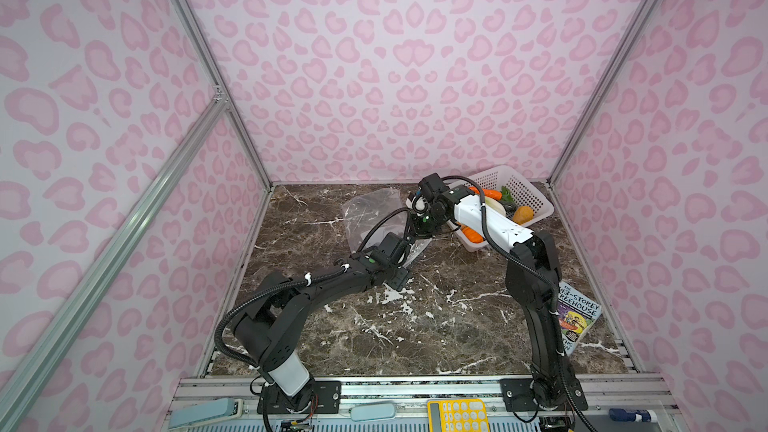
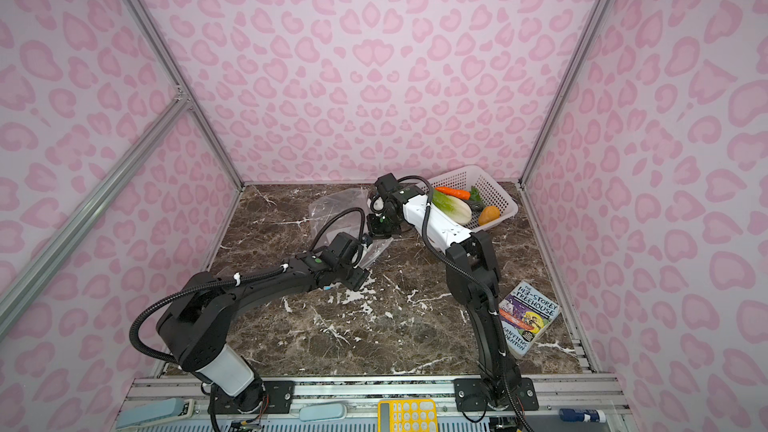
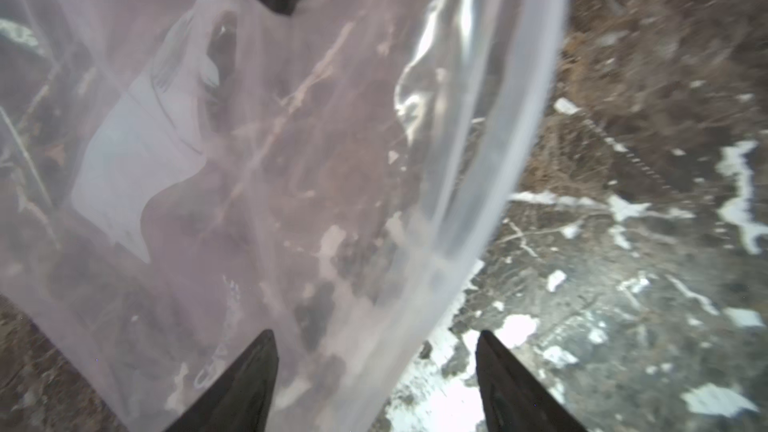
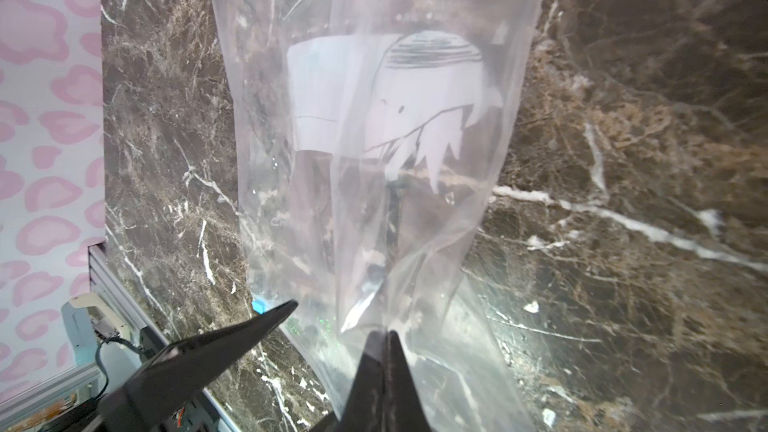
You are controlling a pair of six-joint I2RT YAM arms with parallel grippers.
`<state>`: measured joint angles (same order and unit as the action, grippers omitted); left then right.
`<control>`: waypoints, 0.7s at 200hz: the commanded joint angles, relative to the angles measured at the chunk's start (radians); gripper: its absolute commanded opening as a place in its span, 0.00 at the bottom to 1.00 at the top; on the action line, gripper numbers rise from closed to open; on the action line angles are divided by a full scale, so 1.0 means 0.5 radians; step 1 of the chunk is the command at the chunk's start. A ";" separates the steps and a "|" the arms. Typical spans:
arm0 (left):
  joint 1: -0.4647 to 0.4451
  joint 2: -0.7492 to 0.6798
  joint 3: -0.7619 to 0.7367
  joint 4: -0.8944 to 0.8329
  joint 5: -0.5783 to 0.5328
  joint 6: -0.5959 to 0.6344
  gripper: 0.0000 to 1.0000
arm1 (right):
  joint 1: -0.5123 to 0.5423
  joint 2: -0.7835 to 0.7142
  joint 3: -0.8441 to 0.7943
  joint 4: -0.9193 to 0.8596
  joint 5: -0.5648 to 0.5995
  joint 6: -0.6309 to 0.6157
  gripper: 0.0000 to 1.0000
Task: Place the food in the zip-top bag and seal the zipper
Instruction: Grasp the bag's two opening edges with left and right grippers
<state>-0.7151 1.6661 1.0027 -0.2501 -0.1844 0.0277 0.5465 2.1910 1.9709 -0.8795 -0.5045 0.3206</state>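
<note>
Right hand (image 4: 385, 338): we see it pinched on the bag (image 4: 365, 222).
Left hand (image 3: 376, 338): wide, at the bag rim.
Food (image 2: 453, 206): in basket (image 2: 500, 193), tabletop's (image 2: 415, 326) 1 o'clock.

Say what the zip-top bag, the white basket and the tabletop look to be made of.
The zip-top bag looks like thin clear plastic film, glossy: see-through, creased, with bright glints. The white basket looks like moulded plastic, fairly matt, its walls pierced by a regular grid of holes. The tabletop is brown marble or a marble-look print, white-veined and smooth; I cannot tell which.
</note>
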 commanded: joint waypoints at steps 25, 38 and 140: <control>0.008 0.049 0.037 0.216 -0.355 0.053 0.64 | 0.002 0.008 0.006 -0.054 -0.044 -0.020 0.00; 0.010 0.047 0.050 0.212 -0.338 0.046 0.63 | 0.002 0.009 0.005 -0.059 -0.038 -0.024 0.00; 0.010 0.058 0.108 0.109 -0.249 -0.022 0.04 | -0.004 0.019 0.123 -0.060 -0.052 0.040 0.05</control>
<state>-0.7105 1.6974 1.0340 -0.1886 -0.3538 0.0257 0.5430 2.1914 1.9915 -0.9085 -0.5163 0.3225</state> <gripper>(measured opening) 0.055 0.048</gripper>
